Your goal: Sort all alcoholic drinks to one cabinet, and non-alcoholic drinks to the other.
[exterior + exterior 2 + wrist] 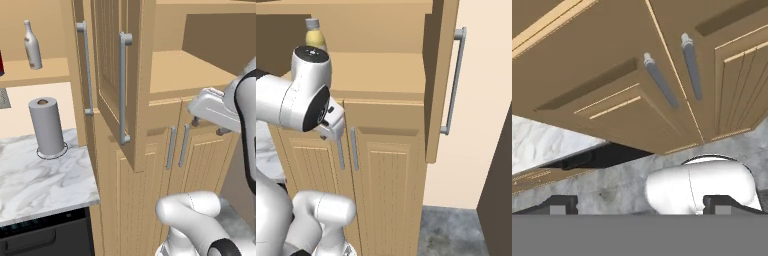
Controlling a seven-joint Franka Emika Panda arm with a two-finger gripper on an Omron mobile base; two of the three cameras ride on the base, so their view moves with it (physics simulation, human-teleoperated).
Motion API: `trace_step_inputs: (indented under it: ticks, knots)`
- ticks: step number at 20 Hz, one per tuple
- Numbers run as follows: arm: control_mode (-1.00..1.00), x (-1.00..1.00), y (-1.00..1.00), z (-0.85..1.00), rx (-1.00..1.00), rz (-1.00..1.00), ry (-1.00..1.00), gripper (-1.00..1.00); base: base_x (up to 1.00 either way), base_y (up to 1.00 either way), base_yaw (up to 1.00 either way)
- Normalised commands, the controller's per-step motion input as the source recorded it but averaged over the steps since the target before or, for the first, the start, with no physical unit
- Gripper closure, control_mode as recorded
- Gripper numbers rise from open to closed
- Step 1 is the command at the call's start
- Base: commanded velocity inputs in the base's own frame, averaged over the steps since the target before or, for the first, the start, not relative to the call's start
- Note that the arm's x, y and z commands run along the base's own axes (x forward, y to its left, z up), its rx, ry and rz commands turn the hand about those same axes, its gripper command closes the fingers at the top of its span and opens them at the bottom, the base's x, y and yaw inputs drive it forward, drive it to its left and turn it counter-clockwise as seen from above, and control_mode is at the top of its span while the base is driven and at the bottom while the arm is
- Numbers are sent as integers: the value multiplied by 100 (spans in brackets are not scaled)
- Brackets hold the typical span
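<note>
A slim grey long-necked bottle [32,46] stands on the shelf of the small light-wood cabinet [35,72] at the upper left. A tall yellow bottle [314,34] with a pale cap stands at the back of the open shelf [381,70] of the tall pantry unit. My gripper [207,126] hangs in front of the pantry's lower doors, just below that shelf's edge, holding nothing. In the hand view its fingertips [559,205] stand wide apart, open, facing the lower doors' silver handles [662,82].
The pantry's upper doors [117,75] swing open toward me, one on each side of the shelf [438,75]. A grey paper-towel roll [46,127] stands on the marble counter [40,185] at left, above a dark appliance [45,235]. A red sliver [1,62] shows at the left edge.
</note>
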Motion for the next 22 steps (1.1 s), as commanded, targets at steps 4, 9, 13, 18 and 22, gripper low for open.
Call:
trace_step_inputs:
  ticks: [4, 9, 13, 18, 22]
  knots:
    - [100, -4, 0, -22, 0, 1, 4, -100, -26, 0, 0]
    - [100, 0, 0, 0, 0, 0, 0, -100, -97, 11, 0]
    - [100, 0, 0, 0, 0, 0, 0, -100, -95, 36, 0]
    - [100, 0, 0, 0, 0, 0, 0, -100, -22, 79, 0]
    - [100, 0, 0, 0, 0, 0, 0, -100, 0, 84, 0]
